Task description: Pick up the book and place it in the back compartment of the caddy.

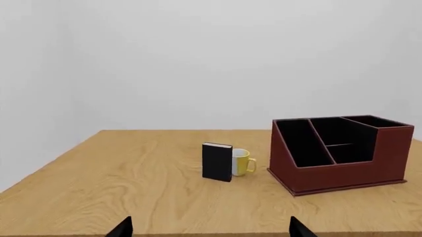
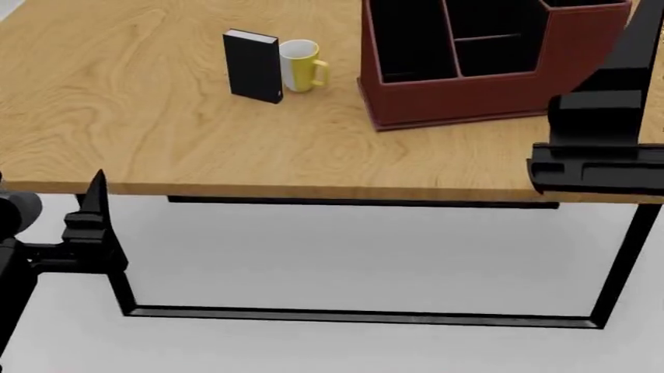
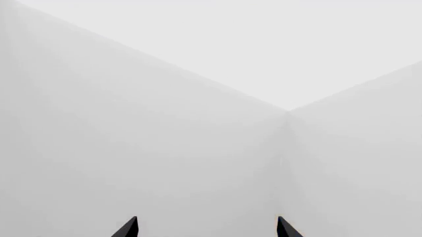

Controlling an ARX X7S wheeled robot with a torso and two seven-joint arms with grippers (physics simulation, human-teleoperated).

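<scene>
Book (image 2: 251, 66) upright on counter (image 2: 155, 132), touching mug (image 2: 298, 64) on its right. Caddy (image 2: 487, 97) further right, back compartment (image 2: 496, 19) unfilled. Left hand (image 1: 209, 230) wide open, holding nothing, at near edge, facing book. Right hand (image 3: 206, 228) wide open too, holding nothing, aimed at bare walls.

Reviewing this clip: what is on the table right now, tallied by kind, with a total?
Books: 1, the black book standing upright.
Mugs: 1, the yellow mug right beside the book.
Caddies: 1, the red-brown caddy.
Total: 3 things on the table.
</scene>
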